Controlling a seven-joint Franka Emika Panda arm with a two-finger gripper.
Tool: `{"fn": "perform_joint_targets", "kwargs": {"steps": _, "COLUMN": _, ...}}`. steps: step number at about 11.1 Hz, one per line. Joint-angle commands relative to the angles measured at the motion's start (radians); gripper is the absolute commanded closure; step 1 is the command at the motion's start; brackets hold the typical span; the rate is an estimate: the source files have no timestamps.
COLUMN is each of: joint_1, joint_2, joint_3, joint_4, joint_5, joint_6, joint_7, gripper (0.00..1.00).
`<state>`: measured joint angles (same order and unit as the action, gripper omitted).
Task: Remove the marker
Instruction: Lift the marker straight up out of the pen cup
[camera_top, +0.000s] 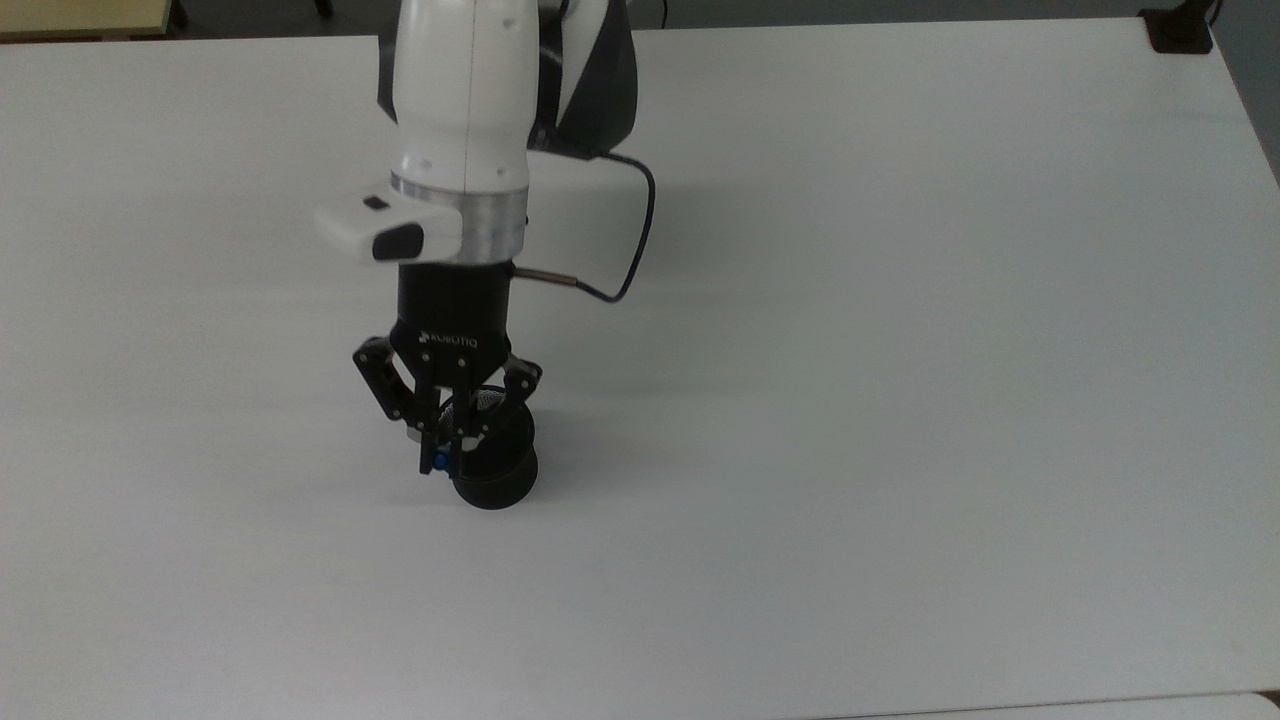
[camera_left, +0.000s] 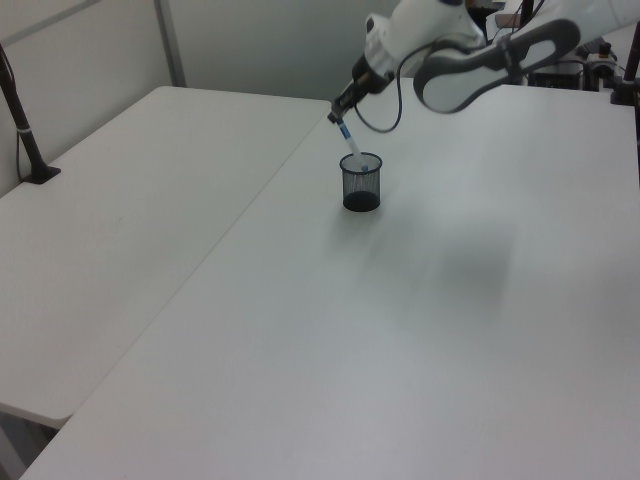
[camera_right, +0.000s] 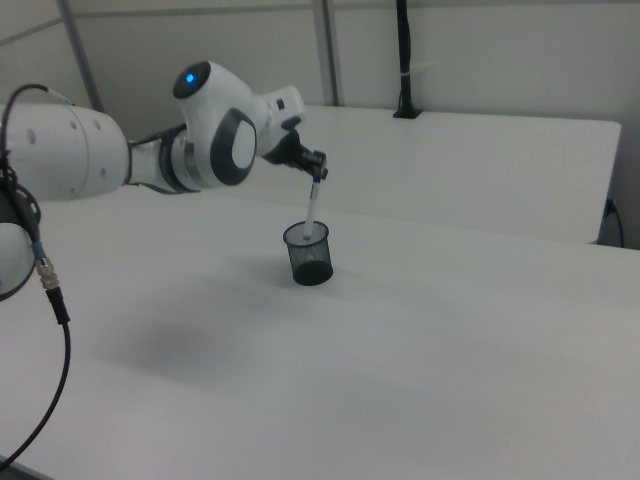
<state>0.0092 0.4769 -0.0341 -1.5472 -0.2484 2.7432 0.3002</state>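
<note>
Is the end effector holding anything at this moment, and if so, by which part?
Yes. The end effector is shut on the slim white marker at its blue-capped top end; the lower end still reaches into the black mesh cup.

A black mesh cup (camera_left: 361, 186) stands upright on a wide white table (camera_top: 900, 400), left of centre in the top view and near mid-frame in the right view (camera_right: 308, 254). A second white table (camera_left: 130, 220) fills the left of the left view. A dark clamped post (camera_left: 20, 120) rises at its far left edge.
</note>
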Motion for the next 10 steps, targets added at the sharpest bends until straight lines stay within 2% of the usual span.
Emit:
{"fn": "perform_joint_targets", "kwargs": {"steps": 1, "joint_1": 0.011, "joint_2": -0.139, "joint_3": 0.003, "joint_4": 0.001, "joint_5": -0.006, "joint_6": -0.138, "joint_7": 0.028, "gripper": 0.98}}
{"fn": "perform_joint_targets", "kwargs": {"steps": 3, "joint_1": 0.027, "joint_2": -0.150, "joint_3": 0.011, "joint_4": 0.004, "joint_5": 0.018, "joint_6": -0.192, "joint_7": 0.028, "gripper": 0.97}}
{"fn": "perform_joint_targets", "kwargs": {"steps": 5, "joint_1": 0.086, "joint_2": -0.142, "joint_3": 0.020, "joint_4": -0.004, "joint_5": 0.037, "joint_6": -0.232, "joint_7": 0.028, "gripper": 0.97}}
{"fn": "perform_joint_targets", "kwargs": {"steps": 8, "joint_1": 0.142, "joint_2": -0.142, "joint_3": 0.020, "joint_4": -0.005, "joint_5": 0.133, "joint_6": -0.387, "joint_7": 0.020, "gripper": 0.97}}
{"fn": "perform_joint_targets", "kwargs": {"steps": 10, "joint_1": 0.187, "joint_2": -0.118, "joint_3": 0.020, "joint_4": -0.007, "joint_5": 0.135, "joint_6": -0.456, "joint_7": 0.010, "gripper": 0.95}}
